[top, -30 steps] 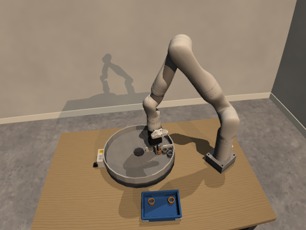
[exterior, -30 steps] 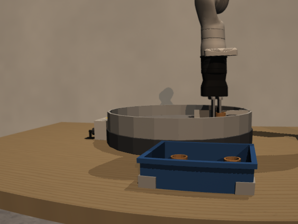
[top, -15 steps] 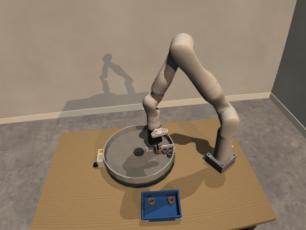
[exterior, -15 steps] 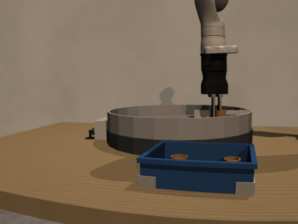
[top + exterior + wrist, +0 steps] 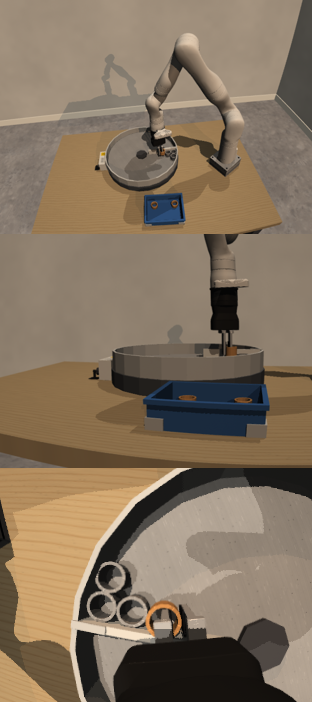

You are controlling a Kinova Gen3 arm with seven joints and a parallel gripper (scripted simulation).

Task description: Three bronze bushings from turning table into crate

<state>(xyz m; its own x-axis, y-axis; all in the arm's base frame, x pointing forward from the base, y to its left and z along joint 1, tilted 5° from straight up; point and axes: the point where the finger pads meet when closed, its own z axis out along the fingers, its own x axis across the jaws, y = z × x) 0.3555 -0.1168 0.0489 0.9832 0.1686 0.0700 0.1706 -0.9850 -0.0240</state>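
Pinching one wall of the third bronze bushing (image 5: 163, 152) (image 5: 232, 351) (image 5: 164, 604), the claw (image 5: 160, 153) (image 5: 227, 352) (image 5: 175, 615) held it over the turning table (image 5: 141, 182) (image 5: 186, 367) (image 5: 86, 579), one finger inside its bore, probably to avoid the grey bushings (image 5: 168, 155) (image 5: 132, 625) crowded beside it. Two bronze rings (image 5: 154, 207) (image 5: 187, 399) sat apart in the crate (image 5: 163, 222) (image 5: 206, 418), likely leaving landing room. The wrist view showed the grey cluster; the exterior view hid it behind the wall.

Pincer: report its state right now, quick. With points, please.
Pincer (image 5: 160, 152) (image 5: 227, 351) (image 5: 175, 615): closed, holding a bronze bushing (image 5: 163, 152) (image 5: 232, 351) (image 5: 164, 603) by its wall, one finger inside the bore.
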